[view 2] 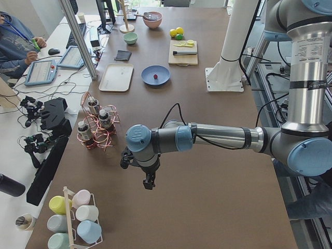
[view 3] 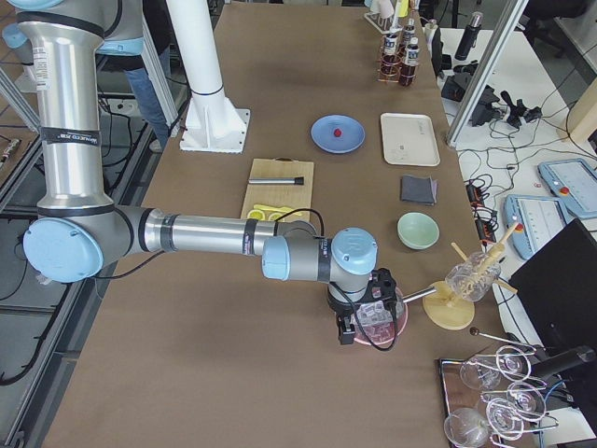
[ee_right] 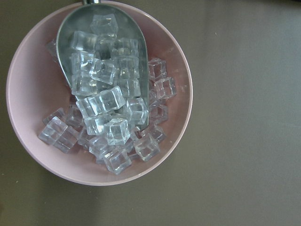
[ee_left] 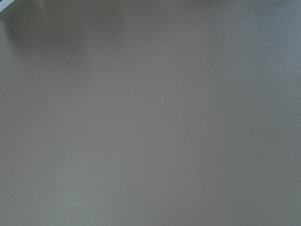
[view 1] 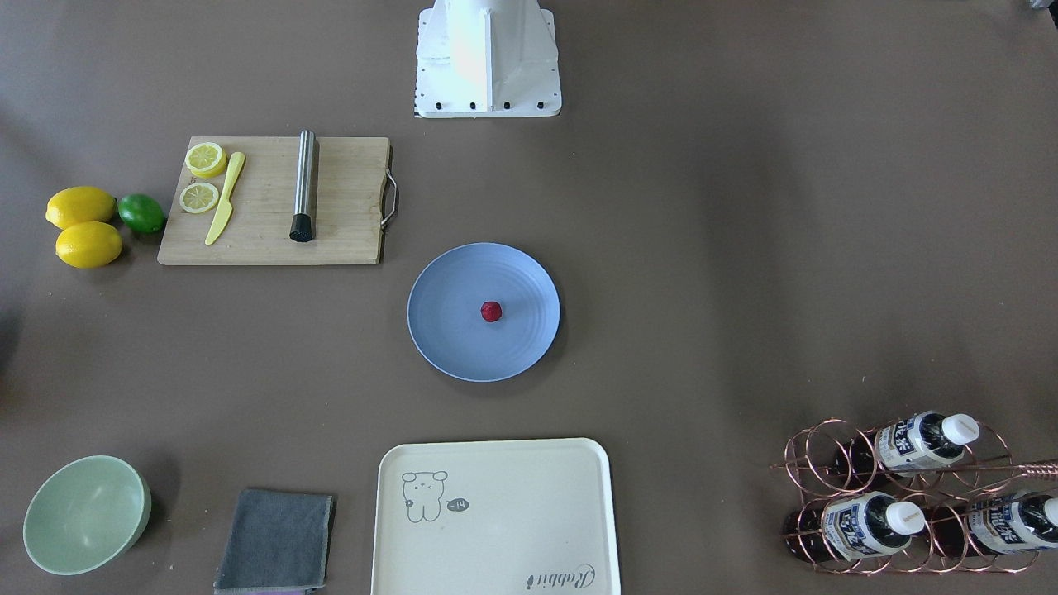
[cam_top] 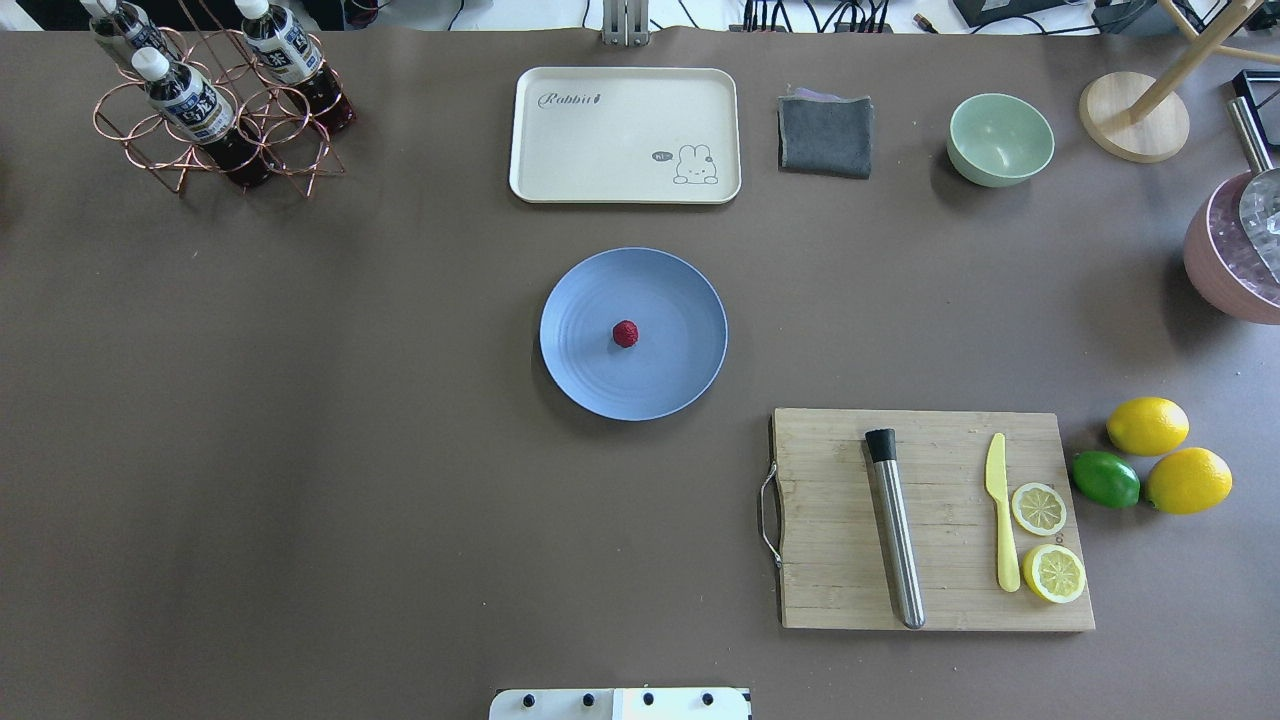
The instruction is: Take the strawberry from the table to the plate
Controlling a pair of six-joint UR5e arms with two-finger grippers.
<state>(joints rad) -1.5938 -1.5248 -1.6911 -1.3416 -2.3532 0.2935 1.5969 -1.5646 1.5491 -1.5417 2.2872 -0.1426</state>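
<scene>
The small dark-red strawberry [view 1: 491, 311] [cam_top: 625, 334] lies near the middle of the round light-blue plate [view 1: 455, 339] [cam_top: 670, 375], which sits mid-table [view 1: 702, 248]. Neither gripper is near it. The left gripper [view 2: 149, 182] hangs over bare table at the robot's left end, by the bottle rack; I cannot tell whether it is open or shut. The right gripper [view 3: 347, 331] hovers over a pink bowl of ice cubes [ee_right: 28, 117] at the right end; I cannot tell its state either. Neither wrist view shows any fingers.
A wooden cutting board [cam_top: 830, 520] holds a steel muddler, a yellow knife and lemon slices. Two lemons [cam_top: 1147, 425] and a lime [cam_top: 1105, 479] lie beside it. A cream tray [cam_top: 625, 135], grey cloth [cam_top: 825, 135], green bowl [cam_top: 1000, 138] and copper bottle rack [cam_top: 215, 110] line the far edge.
</scene>
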